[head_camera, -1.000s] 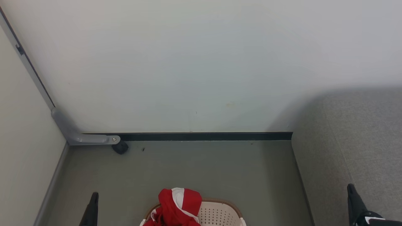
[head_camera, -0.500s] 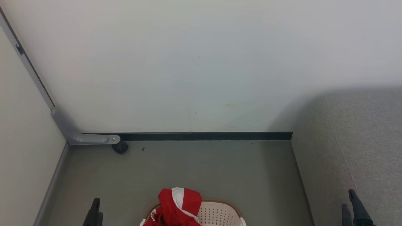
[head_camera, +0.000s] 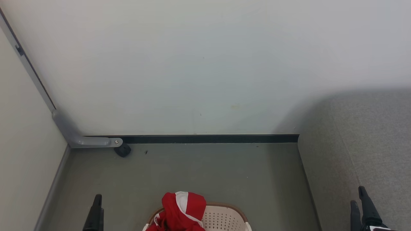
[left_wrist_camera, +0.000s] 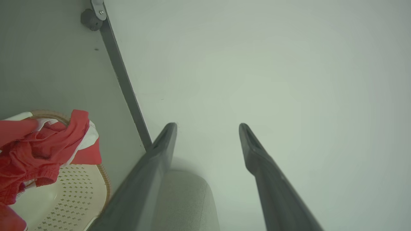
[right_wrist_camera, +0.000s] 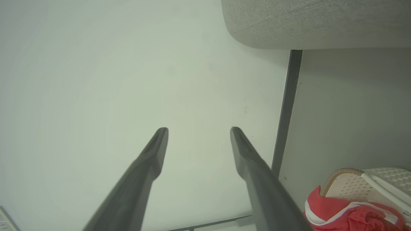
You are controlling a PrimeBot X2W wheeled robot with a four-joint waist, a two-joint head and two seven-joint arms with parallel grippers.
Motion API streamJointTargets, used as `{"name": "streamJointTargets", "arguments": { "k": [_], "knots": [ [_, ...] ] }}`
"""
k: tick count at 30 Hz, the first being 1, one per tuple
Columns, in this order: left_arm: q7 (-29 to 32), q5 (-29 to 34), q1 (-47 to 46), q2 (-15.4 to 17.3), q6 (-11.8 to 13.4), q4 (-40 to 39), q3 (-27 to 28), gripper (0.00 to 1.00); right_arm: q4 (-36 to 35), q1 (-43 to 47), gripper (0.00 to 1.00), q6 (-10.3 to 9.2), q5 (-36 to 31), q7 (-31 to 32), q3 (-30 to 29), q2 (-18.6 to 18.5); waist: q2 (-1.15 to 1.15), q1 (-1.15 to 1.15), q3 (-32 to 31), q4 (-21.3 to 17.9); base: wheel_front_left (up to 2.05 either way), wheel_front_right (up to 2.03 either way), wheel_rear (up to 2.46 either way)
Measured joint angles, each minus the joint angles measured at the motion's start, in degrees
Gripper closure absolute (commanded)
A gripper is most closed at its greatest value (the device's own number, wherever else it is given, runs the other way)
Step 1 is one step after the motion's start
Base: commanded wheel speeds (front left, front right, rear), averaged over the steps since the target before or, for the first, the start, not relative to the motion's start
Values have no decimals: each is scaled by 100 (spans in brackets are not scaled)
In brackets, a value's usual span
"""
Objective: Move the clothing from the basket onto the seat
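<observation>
Left gripper: left of the basket, jaws spread, empty. Clothing: heaped in the basket's left side. Seat: right of the basket. Right gripper: right of the basket, spread, empty. Assessment: no garment grasped yet. Next, reach into the basket and pinch the fabric.

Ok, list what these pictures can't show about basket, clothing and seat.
Basket: head view, bottom edge cuts off its near part; clothing covers its left side.
Clothing: number of garments unclear; heap runs off the head view's bottom edge and the left wrist view's left edge.
Seat: head view, right edge cuts it; full extent unknown.
</observation>
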Motion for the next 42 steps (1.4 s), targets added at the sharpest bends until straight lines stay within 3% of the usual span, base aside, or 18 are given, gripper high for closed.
{"name": "streamJointTargets", "arguments": {
  "k": [7, 21, 32, 42],
  "knots": [
    [-138, 220, -25, 91, 0, -102, -151, 0, -130, -7, 0, 2, -364, -133, 164, -97, 0, 0, 3, -3, 0, 0, 0],
    [-458, 1245, -124, 343, 0, -240, -480, 0, -399, -121, 0, 3, -1238, -457, 539, -368, 0, 0, 9, -7, 0, 0, 0],
    [-725, 2003, -175, 443, 53, -328, -669, 0, -519, -134, 0, 4, -2451, -704, 946, -728, 0, 0, 23, -4, 0, 0, 0],
    [-928, 3077, -261, 648, 202, -347, -1002, 0, -533, -265, 0, -23, -3610, -912, 1354, -968, 0, 0, 34, -1, 0, 0, 0]
  ]
}}
